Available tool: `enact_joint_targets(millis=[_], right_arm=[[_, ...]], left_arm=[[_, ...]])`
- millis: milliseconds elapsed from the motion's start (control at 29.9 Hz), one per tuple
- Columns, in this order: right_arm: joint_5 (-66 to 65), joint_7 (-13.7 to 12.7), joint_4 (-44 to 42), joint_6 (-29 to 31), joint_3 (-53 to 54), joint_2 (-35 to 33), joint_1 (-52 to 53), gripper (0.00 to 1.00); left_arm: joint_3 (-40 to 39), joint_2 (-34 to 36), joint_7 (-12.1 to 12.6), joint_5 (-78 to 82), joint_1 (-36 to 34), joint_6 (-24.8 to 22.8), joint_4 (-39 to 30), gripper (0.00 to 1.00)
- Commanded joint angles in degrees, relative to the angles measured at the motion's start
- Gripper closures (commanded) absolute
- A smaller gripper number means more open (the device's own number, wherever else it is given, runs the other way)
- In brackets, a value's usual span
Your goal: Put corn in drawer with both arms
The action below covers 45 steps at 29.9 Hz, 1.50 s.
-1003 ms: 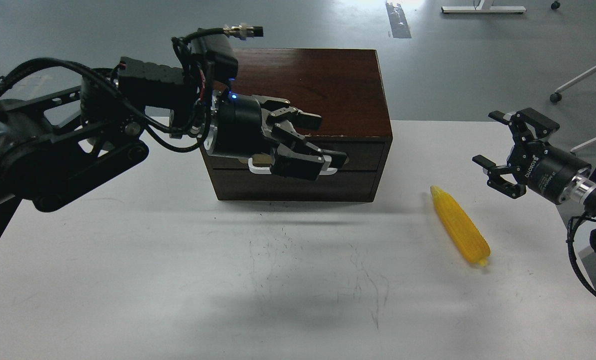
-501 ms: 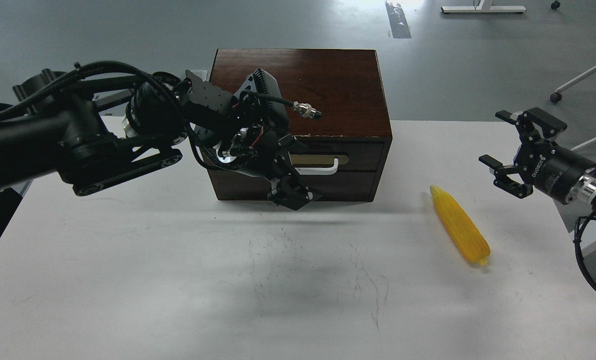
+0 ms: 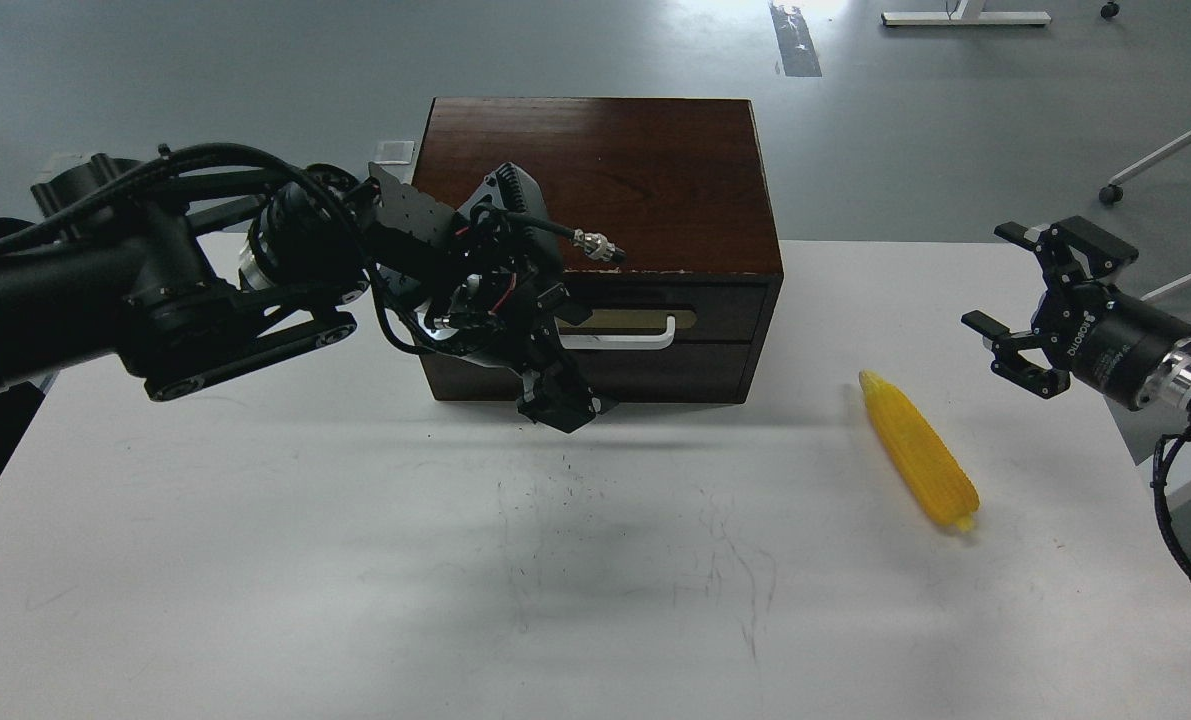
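Drawer (image 3: 595, 328) shut, centre frame; your left tool (image 3: 555, 400), spread unclear, is at the left part of the white handle (image 3: 620, 335); hook the bar squarely before pulling; right tool (image 3: 1040, 310) wide, empty; corn (image 3: 920, 452) lies lower right on the table (image 3: 255, 560).
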Motion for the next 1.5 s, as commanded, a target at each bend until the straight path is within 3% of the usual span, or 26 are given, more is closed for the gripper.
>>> enact_joint_targets(millis=[0,1069,1470], right_arm=[[0.0,0.0,0.0,0.0,0.0,-0.02,0.0,0.01],[0.0,0.0,0.0,0.0,0.09,-0.64,-0.17,0.01],[0.0,0.0,-0.09,0.0,0.09,-0.73,-0.17,0.01]], left_arm=[[0.24,-0.25,0.01,-0.04,0.02,0.0,0.89,0.01],[2.7,-0.95,0.01,-0.3,0.29,0.0,2.12,0.01],[3.58,-0.43,0.01,-1.0,0.29,0.0,-4.11,0.01]])
